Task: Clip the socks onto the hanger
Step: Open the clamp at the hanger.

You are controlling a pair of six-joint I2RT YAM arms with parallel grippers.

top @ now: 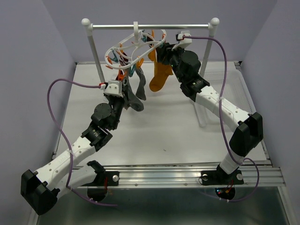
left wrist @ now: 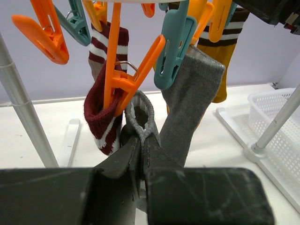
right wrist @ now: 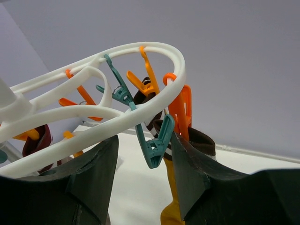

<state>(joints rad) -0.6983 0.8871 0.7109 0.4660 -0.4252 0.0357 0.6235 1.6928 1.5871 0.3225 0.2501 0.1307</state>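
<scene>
Top external view: from the near edge of the table (top: 164, 136), both arms are leaning in and up toward the hanger (top: 136, 38).

Closest in, the left gripper (left wrist: 142, 140) is pinching the folded cuff of a grey sock (left wrist: 190, 98) between closed fingers. Another grey sock is hanging behind them to the right. Its top edge is lying against a teal clip (left wrist: 171, 51), though I cannot tell whether that clip is biting it. Just left of the fingers, an orange clip (left wrist: 123, 79) is holding a maroon sock (left wrist: 101, 110) with white stripes.

A little farther on, the right gripper (right wrist: 143, 150) is standing open, with a dangling teal clip (right wrist: 154, 140) hanging in the gap between its fingers. Whether either finger is touching that clip cannot be made out. Just beyond it, a second orange clip (right wrist: 180, 110) is gripping the brown cuff of a mustard sock (top: 159, 77), which is hanging straight down under the right end of the hanger.

Farthest back, the hanger's hook is sitting over a silver rail (top: 150, 26) on white posts. A white basket (left wrist: 276, 117) is resting on the table off to the right.
</scene>
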